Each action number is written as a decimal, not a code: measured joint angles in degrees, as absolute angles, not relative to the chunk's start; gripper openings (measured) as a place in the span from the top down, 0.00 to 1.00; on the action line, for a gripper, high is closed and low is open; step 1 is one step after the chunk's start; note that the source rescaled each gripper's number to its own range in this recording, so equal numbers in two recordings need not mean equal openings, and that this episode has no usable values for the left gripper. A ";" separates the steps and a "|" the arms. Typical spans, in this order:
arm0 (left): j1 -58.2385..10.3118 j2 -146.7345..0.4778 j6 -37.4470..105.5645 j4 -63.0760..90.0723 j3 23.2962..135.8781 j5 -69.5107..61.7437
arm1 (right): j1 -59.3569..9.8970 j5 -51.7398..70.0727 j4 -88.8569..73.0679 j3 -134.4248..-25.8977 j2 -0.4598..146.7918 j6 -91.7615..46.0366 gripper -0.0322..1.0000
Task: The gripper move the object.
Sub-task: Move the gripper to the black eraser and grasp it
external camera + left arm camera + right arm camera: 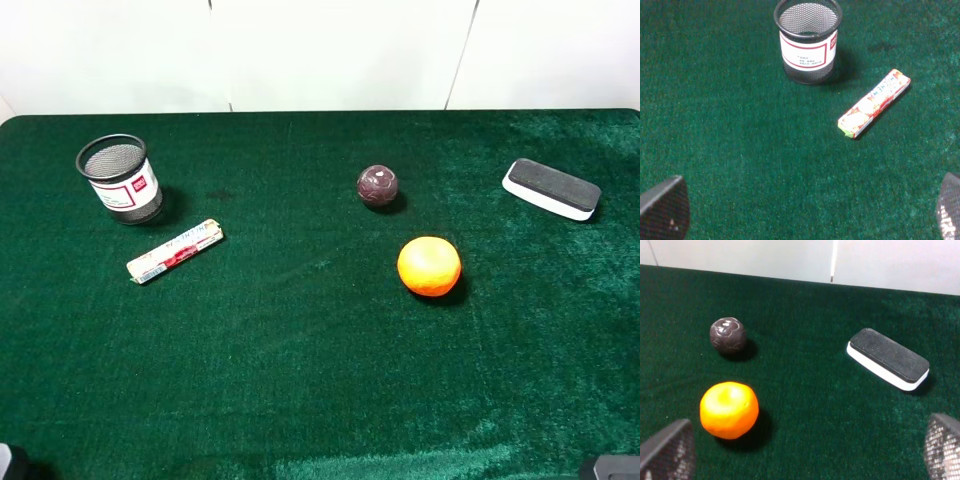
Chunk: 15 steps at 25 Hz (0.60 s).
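Green velvet table (300, 380), white wall (330, 50) behind — left gripper (806, 209) and right gripper (805, 449) gape wide.

High camera overlooks table (300, 350); right wrist, seemingly lower, shares eraser (888, 359)

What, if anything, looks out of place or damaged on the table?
Nothing stands out. The cup stands upright, the eraser lies felt side up, and the roll, ball and orange rest apart on the cloth. Only a faint dark smudge marks the cloth near the cup.
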<state>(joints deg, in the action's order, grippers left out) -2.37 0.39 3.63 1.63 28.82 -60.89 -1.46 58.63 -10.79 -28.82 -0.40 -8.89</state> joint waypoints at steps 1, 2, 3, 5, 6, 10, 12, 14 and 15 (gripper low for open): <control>-2.37 0.39 3.63 1.63 28.82 -60.89 | -1.46 58.63 -10.79 -28.82 -0.40 -8.89 0.00; -2.37 0.39 3.63 1.63 28.82 -60.89 | -1.46 58.63 -10.79 -28.82 -0.40 -8.89 0.00; -2.37 0.39 3.63 1.63 28.82 -60.89 | -1.46 58.63 -10.79 -28.82 -0.40 -8.89 0.00; -2.37 0.39 3.63 1.63 28.82 -60.89 | -1.46 58.63 -10.79 -28.82 -0.40 -8.89 0.00; -2.37 0.39 3.63 1.63 28.82 -60.89 | -1.46 58.63 -10.79 -28.82 -0.40 -8.89 0.00; -2.37 0.39 3.63 1.63 28.82 -60.89 | -1.46 58.63 -10.79 -28.82 -0.40 -8.89 0.00; -2.37 0.39 3.63 1.63 28.82 -60.89 | -1.46 58.63 -10.79 -28.82 -0.40 -8.89 0.00; -2.37 0.39 3.63 1.63 28.82 -60.89 | -1.46 58.63 -10.79 -28.82 -0.40 -8.89 0.00; -2.37 0.39 3.63 1.63 28.82 -60.89 | -1.46 58.63 -10.79 -28.82 -0.40 -8.89 0.00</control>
